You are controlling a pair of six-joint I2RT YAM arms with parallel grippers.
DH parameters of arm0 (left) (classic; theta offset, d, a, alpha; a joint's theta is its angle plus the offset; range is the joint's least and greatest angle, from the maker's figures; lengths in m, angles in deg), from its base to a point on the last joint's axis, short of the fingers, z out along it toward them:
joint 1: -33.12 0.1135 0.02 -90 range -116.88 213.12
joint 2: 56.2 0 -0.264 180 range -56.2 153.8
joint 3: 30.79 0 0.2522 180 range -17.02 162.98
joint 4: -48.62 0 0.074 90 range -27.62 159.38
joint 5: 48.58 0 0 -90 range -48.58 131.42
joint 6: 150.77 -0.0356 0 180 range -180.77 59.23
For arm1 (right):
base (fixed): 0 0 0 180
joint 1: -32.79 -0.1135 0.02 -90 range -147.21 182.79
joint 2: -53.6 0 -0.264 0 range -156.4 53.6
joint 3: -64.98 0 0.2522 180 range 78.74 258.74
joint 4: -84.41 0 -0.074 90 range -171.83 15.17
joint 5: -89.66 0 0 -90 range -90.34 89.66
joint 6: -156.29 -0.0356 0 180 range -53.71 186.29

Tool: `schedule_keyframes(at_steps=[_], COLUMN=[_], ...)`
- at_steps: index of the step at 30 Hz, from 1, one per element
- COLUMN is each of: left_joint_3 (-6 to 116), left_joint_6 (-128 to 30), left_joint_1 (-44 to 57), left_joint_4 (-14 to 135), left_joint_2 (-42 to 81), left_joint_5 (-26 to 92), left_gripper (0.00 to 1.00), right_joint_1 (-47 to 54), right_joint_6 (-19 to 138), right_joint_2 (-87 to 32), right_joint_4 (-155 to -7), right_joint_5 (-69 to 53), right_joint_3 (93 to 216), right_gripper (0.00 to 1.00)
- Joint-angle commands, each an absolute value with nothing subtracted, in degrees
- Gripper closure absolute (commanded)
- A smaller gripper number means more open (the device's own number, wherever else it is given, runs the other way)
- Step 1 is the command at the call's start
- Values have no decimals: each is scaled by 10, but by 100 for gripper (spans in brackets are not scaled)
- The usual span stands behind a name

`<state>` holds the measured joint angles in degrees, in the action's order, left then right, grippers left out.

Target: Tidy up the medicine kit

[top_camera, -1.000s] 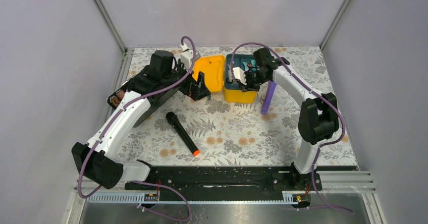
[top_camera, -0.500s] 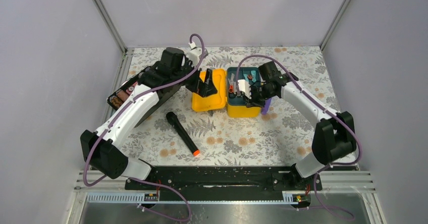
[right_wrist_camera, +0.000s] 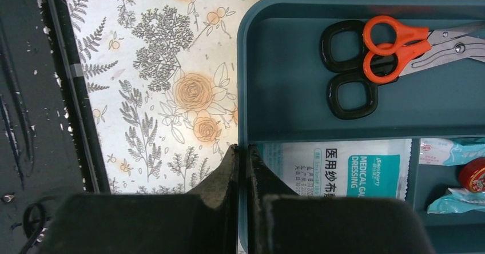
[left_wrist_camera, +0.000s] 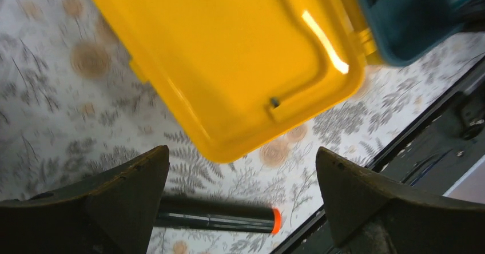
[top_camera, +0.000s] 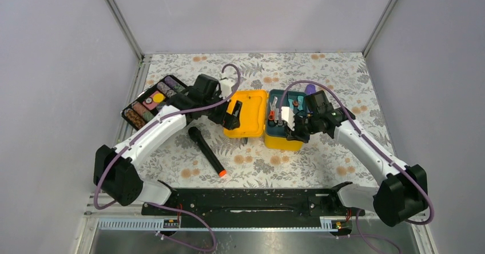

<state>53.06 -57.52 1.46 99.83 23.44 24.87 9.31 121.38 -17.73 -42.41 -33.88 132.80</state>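
Top external, kit: we see the bright yellow rectangular plastic medicine kit (top_camera: pixel 254 114) lying open in the middle of the floral table cover (top_camera: pixel 343 71), lid flat on the left and base on the right.
Top external, tray: the teal compartmented plastic insert tray (top_camera: pixel 293 100) sits in the base.
Top external, arms: the left gripper (top_camera: pixel 233 116) is over the lid, and the right gripper (top_camera: pixel 297 126) is at the tray's near edge.
Top external, others: a black tray of coloured rolls (top_camera: pixel 150 102) lies at far left. A black cylinder with an orange tip (top_camera: pixel 206 151) lies near the lid, and a purple object (top_camera: pixel 310 88) sits just behind the kit.
Left wrist, pincer: we see the left gripper (left_wrist_camera: pixel 241 154) with its fingers wide apart and nothing between them.
Left wrist, below: the lid is under it, the black cylinder (left_wrist_camera: pixel 217 219) nearer and a tray corner (left_wrist_camera: pixel 412 31) at upper right.
Right wrist, pincer: the right gripper (right_wrist_camera: pixel 243 157) is clamped on the tray's (right_wrist_camera: pixel 286 94) outer wall.
Right wrist, contents: we see black-handled scissors (right_wrist_camera: pixel 349 94), orange-handled scissors (right_wrist_camera: pixel 394 45), a white medical dressing packet (right_wrist_camera: pixel 343 165) and a small red round tin (right_wrist_camera: pixel 473 174).
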Motion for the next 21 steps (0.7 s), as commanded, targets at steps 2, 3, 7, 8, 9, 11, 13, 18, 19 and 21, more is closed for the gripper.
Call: schedule_keyframes(at_steps=[2,3,7,8,9,11,13,18,19,21], left_joint_3=[470,462,432,423,416,410,410,382,382,387], left_joint_6=[-561,-560,-560,-560,-558,-556,-557,-571,-573,-577], left_joint_1=[-7,-9,-12,-12,-11,-11,-10,-1,-1,-1], left_joint_4=[962,949,892,874,860,844,838,793,796,808], left_joint_2=[216,218,228,230,232,239,249,252,256,270], left_joint_5=[313,318,305,302,295,280,260,216,215,216], left_gripper=[1,1,1,1,1,1,1,1,1,1], right_joint_1=[87,87,87,87,87,87,87,87,87,87], right_joint_6=[1192,1196,1215,1217,1218,1218,1217,1219,1218,1219], right_joint_2=[-136,-131,-108,-103,-99,-94,-90,-82,-80,-77], right_joint_4=[-367,-360,-343,-342,-342,-342,-343,-342,-341,-340], right_joint_5=[-347,-346,-337,-334,-330,-325,-321,-314,-312,-309], right_joint_3=[1300,1297,1281,1276,1271,1264,1261,1255,1255,1255], right_gripper=[100,100,100,99,97,95,95,95,95,95])
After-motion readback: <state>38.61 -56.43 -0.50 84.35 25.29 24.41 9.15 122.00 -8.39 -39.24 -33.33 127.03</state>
